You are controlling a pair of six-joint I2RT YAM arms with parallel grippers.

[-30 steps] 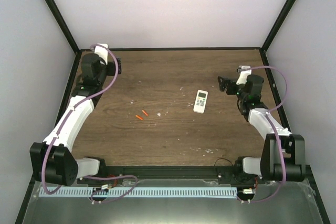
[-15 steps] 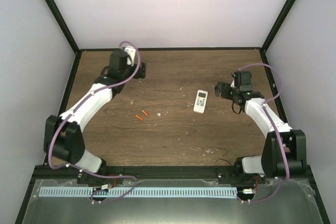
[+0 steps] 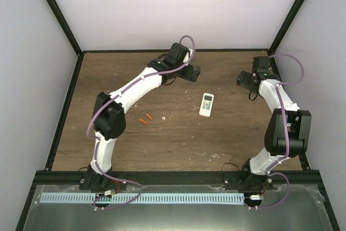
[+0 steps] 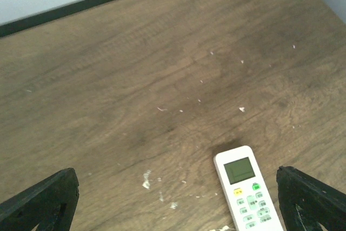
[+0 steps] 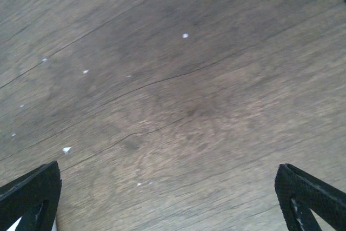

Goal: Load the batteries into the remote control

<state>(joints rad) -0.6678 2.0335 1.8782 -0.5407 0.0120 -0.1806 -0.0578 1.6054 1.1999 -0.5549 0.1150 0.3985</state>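
Orange-red batteries (image 3: 149, 116), two; one white remote control (image 3: 206, 104); left gripper (image 3: 193, 72) and right gripper (image 3: 240, 80) both wide apart.

Open path from left hand (image 3: 189, 73) to remote control (image 3: 206, 104); batteries (image 3: 146, 118) well apart, leftward.

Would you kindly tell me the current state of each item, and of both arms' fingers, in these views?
Small white rectangular remote control: lying flat, display and buttons facing up, untouched.
Two tiny orange-red cylindrical batteries: loose on the brown wooden table, apart from the remote control.
Left arm's fingers: spread wide open, holding nothing, above the remote control.
Right arm's fingers: spread wide open, holding nothing, over bare wood.
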